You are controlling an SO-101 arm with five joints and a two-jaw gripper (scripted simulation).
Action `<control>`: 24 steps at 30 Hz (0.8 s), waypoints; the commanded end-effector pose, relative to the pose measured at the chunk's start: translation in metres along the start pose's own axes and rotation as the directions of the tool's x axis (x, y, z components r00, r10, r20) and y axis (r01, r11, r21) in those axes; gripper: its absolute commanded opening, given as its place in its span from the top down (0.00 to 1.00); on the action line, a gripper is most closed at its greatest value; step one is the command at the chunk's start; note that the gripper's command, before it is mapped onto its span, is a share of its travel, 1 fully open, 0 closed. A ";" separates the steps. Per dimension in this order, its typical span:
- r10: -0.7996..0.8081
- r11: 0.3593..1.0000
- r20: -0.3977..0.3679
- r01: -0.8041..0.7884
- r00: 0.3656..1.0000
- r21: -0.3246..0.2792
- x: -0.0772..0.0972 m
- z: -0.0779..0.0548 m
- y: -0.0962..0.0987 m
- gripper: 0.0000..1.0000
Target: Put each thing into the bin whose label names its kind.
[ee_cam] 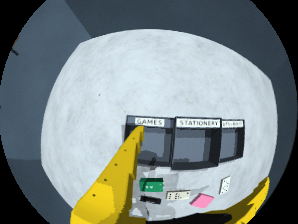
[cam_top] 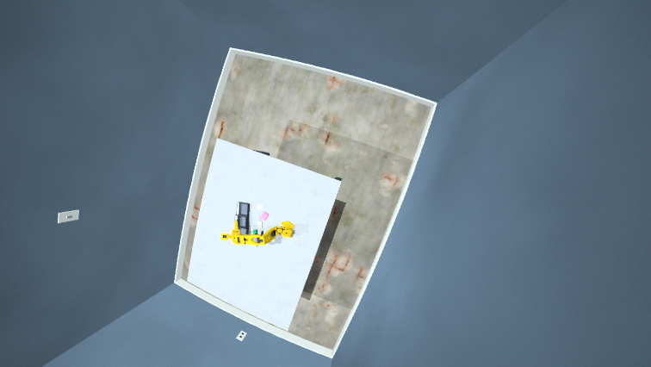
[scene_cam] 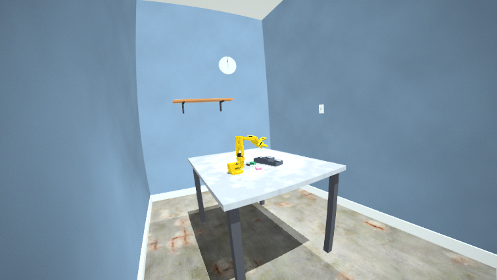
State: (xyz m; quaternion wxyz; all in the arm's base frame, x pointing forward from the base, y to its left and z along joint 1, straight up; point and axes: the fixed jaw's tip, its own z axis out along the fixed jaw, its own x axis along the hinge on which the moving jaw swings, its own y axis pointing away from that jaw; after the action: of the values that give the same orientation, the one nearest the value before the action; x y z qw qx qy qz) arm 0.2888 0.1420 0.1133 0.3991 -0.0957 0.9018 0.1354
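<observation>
A: State of fingers (cam_top: 224,236) (scene_cam: 267,141)?
B: Wide apart, gripping nothing. Pink piece (cam_top: 264,215) (scene_cam: 258,168) (ee_cam: 202,201) lies below them on the worktop (cam_top: 263,283) (scene_cam: 288,181) (ee_cam: 150,75), uncollected.
A: Next?
B: Probably selection; lower onto one piece, possibly an eraser.

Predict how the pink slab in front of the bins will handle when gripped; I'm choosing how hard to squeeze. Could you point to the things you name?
The flat pink slab (cam_top: 264,215) (scene_cam: 258,168) (ee_cam: 202,201) looks thin and small, so probably light. Lying flat, it seems unlikely to roll or tip.
</observation>
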 end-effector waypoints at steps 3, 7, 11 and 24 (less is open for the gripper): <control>-0.088 0.996 0.004 0.088 0.996 0.033 -0.004 -0.014 -0.013 0.08; -0.178 0.981 -0.061 0.182 0.982 0.064 0.006 -0.019 -0.028 0.12; -0.276 0.954 -0.147 0.290 0.950 0.081 0.020 -0.025 -0.044 0.18; -0.531 0.818 -0.408 0.574 0.743 -0.020 0.067 -0.056 -0.087 0.35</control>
State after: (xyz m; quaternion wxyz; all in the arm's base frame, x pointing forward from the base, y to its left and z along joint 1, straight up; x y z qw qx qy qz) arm 0.2390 0.0507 0.0769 0.2409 -0.3216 0.9149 -0.0384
